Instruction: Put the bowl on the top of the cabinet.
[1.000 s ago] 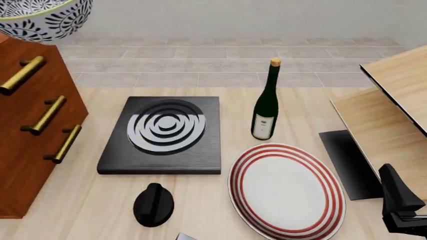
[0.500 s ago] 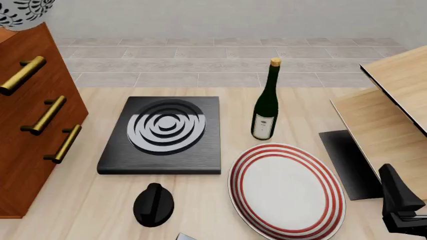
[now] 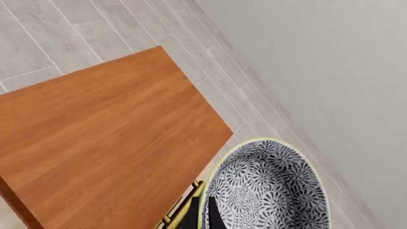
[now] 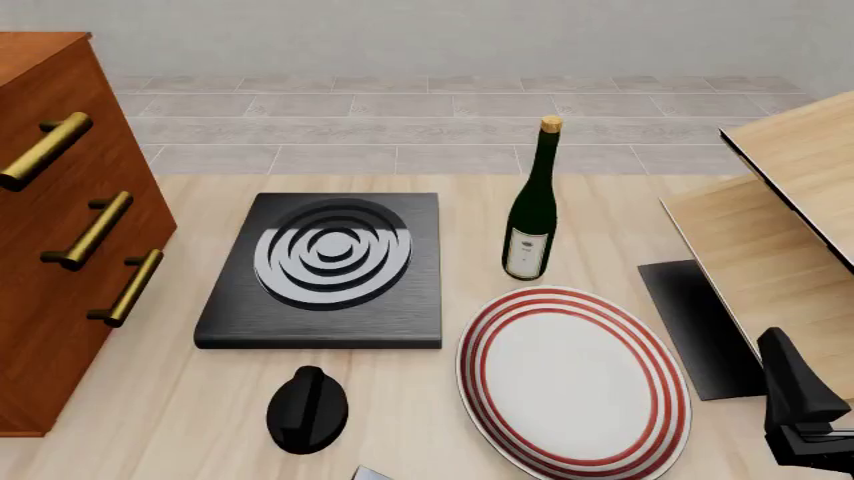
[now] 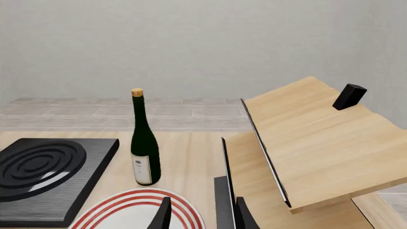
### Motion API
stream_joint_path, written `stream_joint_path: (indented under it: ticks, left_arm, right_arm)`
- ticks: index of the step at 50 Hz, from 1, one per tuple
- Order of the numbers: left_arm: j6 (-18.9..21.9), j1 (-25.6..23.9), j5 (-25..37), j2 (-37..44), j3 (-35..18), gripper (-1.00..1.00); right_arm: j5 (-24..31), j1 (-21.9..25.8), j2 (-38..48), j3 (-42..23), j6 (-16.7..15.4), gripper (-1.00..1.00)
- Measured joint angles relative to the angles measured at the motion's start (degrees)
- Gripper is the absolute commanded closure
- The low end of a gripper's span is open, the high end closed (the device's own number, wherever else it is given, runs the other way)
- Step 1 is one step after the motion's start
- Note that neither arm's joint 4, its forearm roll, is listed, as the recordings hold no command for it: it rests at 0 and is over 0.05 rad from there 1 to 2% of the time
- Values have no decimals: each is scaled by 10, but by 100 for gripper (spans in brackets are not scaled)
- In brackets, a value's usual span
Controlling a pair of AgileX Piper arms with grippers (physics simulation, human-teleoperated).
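Above the reddish-brown wooden cabinet, your left jaws pinch the blue-patterned bowl; centre it, then lower.

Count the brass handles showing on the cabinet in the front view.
3, stepped down the cabinet front: top handle, middle handle, bottom handle. None looks hidden.

Simulated kitchen: hob, plate, wine bottle.

Bystanders on the pale wood worktop

A black hotplate with silver rings is set beside an upright green wine bottle; a red-ringed plate, a black knob and pale light-wood furniture are seen nearby.
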Motion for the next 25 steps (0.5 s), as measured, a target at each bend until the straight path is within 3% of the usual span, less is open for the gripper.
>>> stream_joint_path:
  ticks: [25]
  left_arm:
    - [-11,76,12,-8,-2,100]
  right_arm:
    - [0,0,0,0,0,-100]
